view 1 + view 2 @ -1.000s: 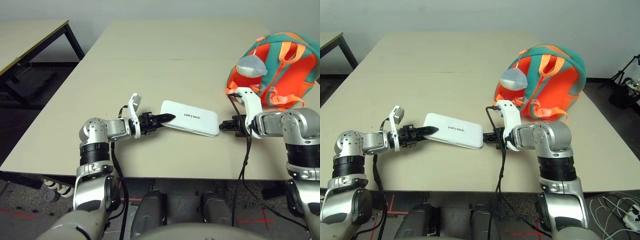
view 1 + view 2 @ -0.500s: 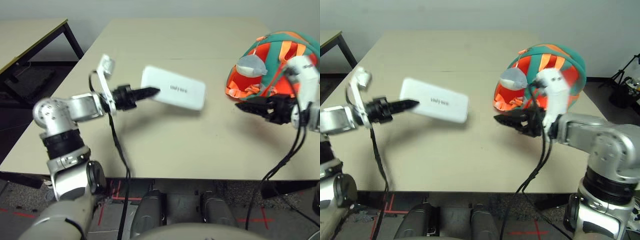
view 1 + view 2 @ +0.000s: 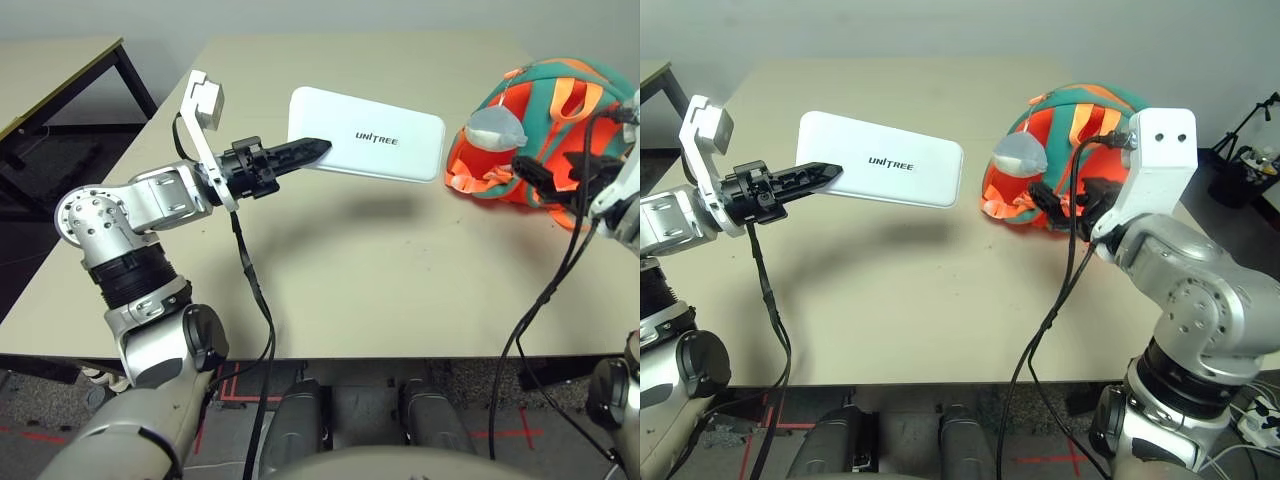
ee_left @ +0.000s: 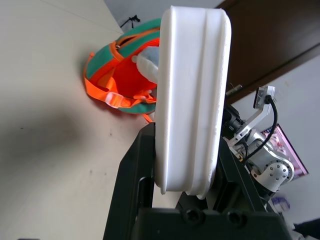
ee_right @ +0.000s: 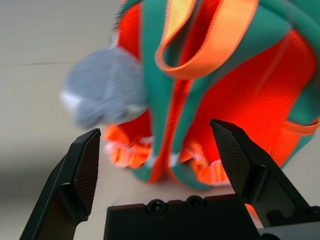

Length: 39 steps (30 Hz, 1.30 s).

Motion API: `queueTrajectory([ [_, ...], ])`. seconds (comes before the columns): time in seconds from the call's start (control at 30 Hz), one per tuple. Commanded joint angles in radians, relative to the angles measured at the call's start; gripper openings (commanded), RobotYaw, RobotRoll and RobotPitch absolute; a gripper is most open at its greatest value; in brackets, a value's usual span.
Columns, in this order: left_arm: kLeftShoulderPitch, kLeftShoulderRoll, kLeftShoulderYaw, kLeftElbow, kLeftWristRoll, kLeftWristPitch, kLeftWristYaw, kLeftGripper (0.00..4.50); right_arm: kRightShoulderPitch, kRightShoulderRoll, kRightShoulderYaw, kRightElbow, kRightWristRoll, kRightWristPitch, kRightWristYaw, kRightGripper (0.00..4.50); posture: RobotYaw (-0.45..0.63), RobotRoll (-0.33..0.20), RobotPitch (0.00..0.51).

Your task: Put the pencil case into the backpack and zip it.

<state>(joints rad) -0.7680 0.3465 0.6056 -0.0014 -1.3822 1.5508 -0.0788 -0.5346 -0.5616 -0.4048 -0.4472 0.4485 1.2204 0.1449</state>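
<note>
The white pencil case (image 3: 367,147) with dark UNITREE lettering hangs in the air above the table, held flat by its left end. My left gripper (image 3: 311,150) is shut on it; in the left wrist view the pencil case (image 4: 192,95) stands edge-on between the black fingers (image 4: 137,185). The teal and orange backpack (image 3: 548,127) lies at the table's right side with its grey plush charm (image 3: 496,128) facing the middle. My right gripper (image 5: 159,150) is open just in front of the backpack (image 5: 220,85), fingers spread toward its straps, holding nothing.
The beige table (image 3: 350,270) stretches beneath the lifted case. A second table with a black frame (image 3: 60,80) stands at the far left. Black cables (image 3: 250,290) hang from both wrists.
My left gripper has lifted the pencil case higher. My right arm has risen to the backpack's front with its fingers open.
</note>
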Motion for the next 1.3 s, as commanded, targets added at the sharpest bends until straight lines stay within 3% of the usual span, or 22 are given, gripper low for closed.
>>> queueTrajectory([
  [0.03,0.017,0.022,-0.018,-0.012,-0.063,-0.038,0.033,1.36,-0.025,0.013,0.054,0.107,-0.051,-0.11,0.0,4.5,0.01,0.0,0.083],
  [0.37,0.082,0.09,-0.101,-0.024,-0.239,-0.166,0.143,1.36,-0.072,0.016,0.144,0.401,-0.157,-0.38,0.045,4.5,0.05,0.0,0.079],
  [0.63,0.123,0.163,-0.188,-0.033,-0.359,-0.277,0.191,1.36,-0.092,0.036,0.172,0.527,-0.207,-0.51,0.052,4.5,0.06,0.0,0.071],
  [0.73,0.129,0.188,-0.218,-0.033,-0.39,-0.311,0.199,1.36,-0.095,0.048,0.173,0.533,-0.215,-0.531,0.053,3.96,0.05,0.0,0.069],
  [1.1,0.135,0.259,-0.299,-0.023,-0.455,-0.388,0.195,1.36,-0.077,0.043,0.168,0.412,-0.19,-0.481,0.096,0.43,0.04,0.0,0.071],
  [1.17,0.132,0.267,-0.31,-0.018,-0.459,-0.395,0.191,1.36,-0.066,0.036,0.16,0.356,-0.164,-0.443,0.121,0.2,0.03,0.0,0.072],
  [1.3,0.124,0.286,-0.326,-0.004,-0.461,-0.4,0.176,1.36,-0.002,0.012,0.137,0.165,-0.075,-0.317,0.174,0.2,0.01,0.0,0.076],
])
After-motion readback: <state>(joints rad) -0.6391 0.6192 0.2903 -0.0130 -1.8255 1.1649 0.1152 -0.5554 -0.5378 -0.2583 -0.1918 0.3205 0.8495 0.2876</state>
